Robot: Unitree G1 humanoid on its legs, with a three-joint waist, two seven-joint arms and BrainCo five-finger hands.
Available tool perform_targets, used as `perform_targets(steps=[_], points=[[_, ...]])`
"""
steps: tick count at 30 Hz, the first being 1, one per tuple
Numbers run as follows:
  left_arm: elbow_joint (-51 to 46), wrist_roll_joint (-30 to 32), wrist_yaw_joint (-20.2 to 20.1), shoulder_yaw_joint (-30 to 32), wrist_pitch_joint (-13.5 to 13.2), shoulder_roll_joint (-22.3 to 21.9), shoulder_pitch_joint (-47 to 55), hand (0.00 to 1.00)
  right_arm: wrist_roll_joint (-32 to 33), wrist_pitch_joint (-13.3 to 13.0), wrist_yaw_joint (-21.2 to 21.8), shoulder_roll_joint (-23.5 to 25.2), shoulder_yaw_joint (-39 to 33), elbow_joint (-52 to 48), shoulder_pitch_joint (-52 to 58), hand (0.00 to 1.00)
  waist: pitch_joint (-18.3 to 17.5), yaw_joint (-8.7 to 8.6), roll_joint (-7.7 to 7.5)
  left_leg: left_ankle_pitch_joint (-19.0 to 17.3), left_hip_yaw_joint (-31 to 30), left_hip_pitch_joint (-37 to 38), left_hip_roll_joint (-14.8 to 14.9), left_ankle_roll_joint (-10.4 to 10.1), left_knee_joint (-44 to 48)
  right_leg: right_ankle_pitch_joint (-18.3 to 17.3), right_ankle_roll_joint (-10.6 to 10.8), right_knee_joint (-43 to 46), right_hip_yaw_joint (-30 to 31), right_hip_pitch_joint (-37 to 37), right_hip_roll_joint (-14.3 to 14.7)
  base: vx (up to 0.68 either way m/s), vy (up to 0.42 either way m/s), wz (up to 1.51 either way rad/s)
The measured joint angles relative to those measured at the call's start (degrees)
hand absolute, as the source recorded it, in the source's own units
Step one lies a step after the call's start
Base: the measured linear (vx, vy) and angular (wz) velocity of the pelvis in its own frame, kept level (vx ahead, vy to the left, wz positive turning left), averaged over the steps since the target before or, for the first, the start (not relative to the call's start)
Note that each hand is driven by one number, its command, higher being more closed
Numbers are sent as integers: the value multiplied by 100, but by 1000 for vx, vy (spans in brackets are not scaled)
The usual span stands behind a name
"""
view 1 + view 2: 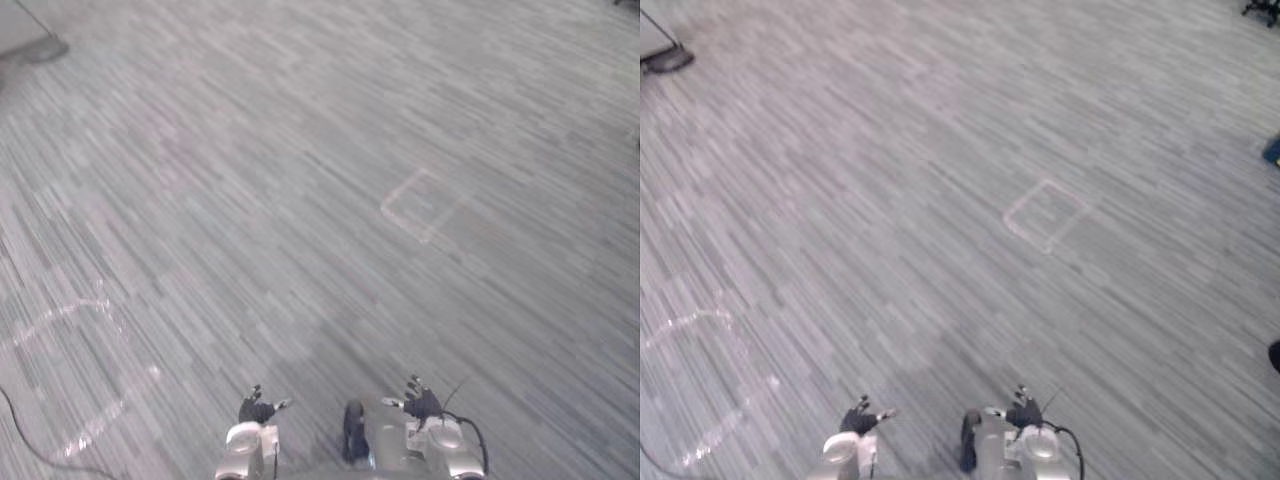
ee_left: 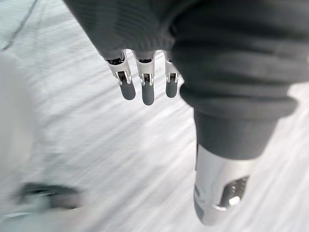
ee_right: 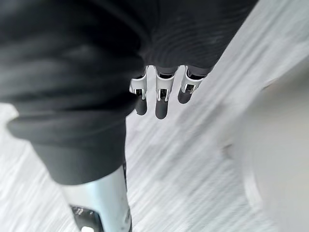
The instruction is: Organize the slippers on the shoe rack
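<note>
Closest in, the left hand [image 1: 258, 408] and the right hand [image 1: 420, 402] hang low over the grey stripy carpet [image 1: 300, 200], a little apart from each other. They look tiny from the head, so the wrist views help. The left hand's fingers [image 2: 147, 94] are straight and loose, side by side, with the thumb [image 2: 217, 188] off on its own, and nothing is in them. The right hand's fingers [image 3: 161, 108] are straight too, not curled round anything. Its thumb [image 3: 96, 203] is cut off at the edge. A bit further, to the left, a pale curvy mark [image 1: 70, 312] lies on the carpet. Further still, to the right, is 1 pale square outline [image 1: 422, 203]. Far away, a dark flat thing [image 1: 42, 48] sits in the left corner, half cut off and too blurry to name. A small blue thing [image 1: 1273, 150] peeks in at the right edge, also too cut off to name.
</note>
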Motion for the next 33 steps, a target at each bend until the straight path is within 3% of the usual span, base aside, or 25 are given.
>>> perform_targets(steps=[2, 4, 5, 6, 7, 8, 9, 11, 12, 13, 14, 16, 17, 20, 21, 22, 23, 25, 26, 27, 29, 30, 31, 32, 33], points=[[-225, 0, -4, -8, -15, 3, 76, 0, 1, 19, -1, 75, 103, -1, 29, 0, -4, 76, -78, -248, 170, -604, 132, 31, 36, -192, 56, -267, 193, 469, -44, 560, -32, -43], [-424, -1, -3, -7, -33, 8, 119, 0, 3, 60, -3, 168, 109, 1, 26, 0, -15, 137, -98, -652, 362, -1170, 47, -35, -1162, -306, 259, -592, 469, 1007, -231, 574, 83, -63], [-433, -1, -4, -3, -35, -1, 110, 0, 3, 66, -3, 171, 101, 0, 26, 0, -12, 149, -111, -684, 357, -1223, -41, -43, -1599, -322, 297, -635, 518, 1143, -287, 670, 160, -53], [-443, -3, -6, -11, -46, -2, 93, 0, 1, 75, -12, 163, 71, 0, 10, 0, 4, 184, -140, -598, 277, -1271, -345, 14, -2835, -386, 390, -674, 614, 1332, -469, 698, 243, -52], [-448, -2, -8, -25, -59, -19, 88, 0, 1, 75, -30, 161, -15, 0, 6, 0, -1, 225, -170, -104, -30, -1236, -674, -1, -4298, -476, 472, -672, 785, 1494, -646, 695, 284, -58], [-454, -9, -9, -34, -59, -26, 90, 0, 1, 72, -35, 166, -51, 10, 4, 0, -15, 256, -162, 313, -176, -1199, -763, -59, -4629, -510, 523, -676, 888, 1541, -674, 656, 365, -73], [-420, -10, 13, -28, -63, 69, 50, 0, -1, 91, -43, 220, -74, 79, 3, 0, -94, 338, -335, 564, -110, -1044, -993, 8, -4753, -544, 570, -663, 1179, 1612, -889, 761, 440, -59], [-399, -11, 12, -6, -63, 89, 43, 0, -4, 89, -14, 279, -17, 49, -13, 0, -200, 283, -431, 201, 20, -1084, -992, 216, -4394, -196, 560, -352, 1519, 1383, -961, 626, 353, -51], [-398, -9, 2, -10, -43, 107, 52, 0, -7, 89, -13, 279, -19, 24, -4, 0, -254, 287, -514, -201, 268, -994, -933, 366, -3948, -40, 689, 143, 1801, 1292, -1055, 482, 263, -59], [-381, -8, 9, -6, -37, 120, 57, 0, -8, 86, -11, 278, -10, -3, -9, 0, -259, 305, -545, -363, 402, -835, -935, 492, -3818, 67, 851, 627, 1899, 1179, -1102, 667, 352, -95], [-305, -8, 6, -17, -32, 114, 54, 0, -14, 62, -7, 278, -5, -15, -30, 0, -240, 317, -537, -533, 563, -440, -934, 625, -3849, 207, 1108, 1698, 1901, 829, -1123, 494, 247, -93], [-153, -6, 11, -60, -15, 98, 43, 0, -14, 36, 27, 275, -1, -14, -12, 0, -167, 291, -435, -709, 657, 265, -922, 551, -4161, 52, 1270, 3269, 1510, 179, -1132, 387, 179, -114], [-58, -7, 8, -155, -7, 96, 12, 0, -13, 39, 40, 276, 9, -15, 53, 0, -157, 257, -325, -901, 733, 765, -905, 438, -4511, -106, 1084, 3954, 994, -300, -1140, 310, 138, -106], [107, -11, 9, -244, 4, 113, -65, 0, -10, 38, 66, 271, 73, -82, 102, 0, -136, 203, -375, -1094, 1050, 1254, -938, 346, -4864, -357, 830, 4158, 93, -1089, -1197, 261, 78, -73], [247, -9, 5, -252, 20, 93, -114, 0, -9, 36, 71, 275, 50, -85, 54, 0, -123, 121, -428, -1096, 1215, 1452, -925, 347, -5009, -472, 667, 3536, -473, -1327, -1149, 329, 42, -43], [310, -9, 5, -304, 44, 51, -124, 0, -10, 31, 71, 276, -2, -85, 34, 0, -124, 28, -428, -1094, 1275, 1659, -929, 343, -5229, -468, 639, 2762, -834, -1493, -1066, 277, 32, -36], [317, -9, 4, -327, 53, 41, -128, 0, -9, 26, 71, 277, -23, -84, 32, 0, -120, 7, -420, -1093, 1281, 1682, -929, 342, -5286, -459, 639, 2542, -873, -1528, -1016, 350, 13, -14], [368, 8, -13, -541, 61, 40, -161, 0, -13, 2, 67, 273, -142, 8, -86, 0, -109, -36, -416, -1044, 1330, 1975, -993, 236, -5647, 285, 589, 621, -853, -1696, -774, 421, -27, 0], [388, 10, -13, -559, 59, 47, -164, 0, -14, 4, 64, 273, -143, 37, -87, 0, -105, -37, -426, -1040, 1319, 2016, -1015, 230, -5680, 396, 576, 457, -812, -1694, -763, 443, -83, 16], [477, 14, -33, -568, 69, 44, -163, 0, -14, 14, 63, 263, -145, 36, -108, 0, -78, -61, -398, -1060, 1211, 2237, -1018, 144, -5748, 1065, 237, 293, -702, -1590, -725, 456, -136, 24], [472, 19, -50, -565, 69, 8, -175, 0, -13, 10, 58, 280, -154, -7, -128, 0, -43, -66, -297, -1029, 1002, 2350, -876, 93, -5622, 830, 117, 586, -735, -1552, -654, 440, -194, 22], [410, 33, -108, -542, 63, -4, -153, 0, -14, 14, 62, 268, -204, -6, -143, 0, -34, -58, -197, -1025, 810, 2086, -655, 85, -4777, 547, 105, 671, -810, -1375, -578, 425, -260, 13], [362, 62, -121, -468, 63, -12, -148, 0, -17, 11, 67, 284, -188, -21, -142, 0, -3, -87, -99, -907, 607, 1541, -326, -41, -3325, 404, 64, 592, -832, -1116, -425, 438, -260, 7], [323, 66, -124, -441, 66, -14, -144, 0, -15, 15, 71, 288, -177, -20, -143, 0, 9, -84, -47, -739, 515, 1324, -177, -76, -2731, 357, 25, 558, -821, -1009, -333, 540, -214, -32], [211, 73, -140, -295, 64, -13, -79, 0, -15, 60, 71, 300, -81, -7, -117, 0, 12, -26, 87, -62, 245, 737, 213, -84, -1281, 208, -127, 425, -703, -668, -41, 371, -109, -54]])
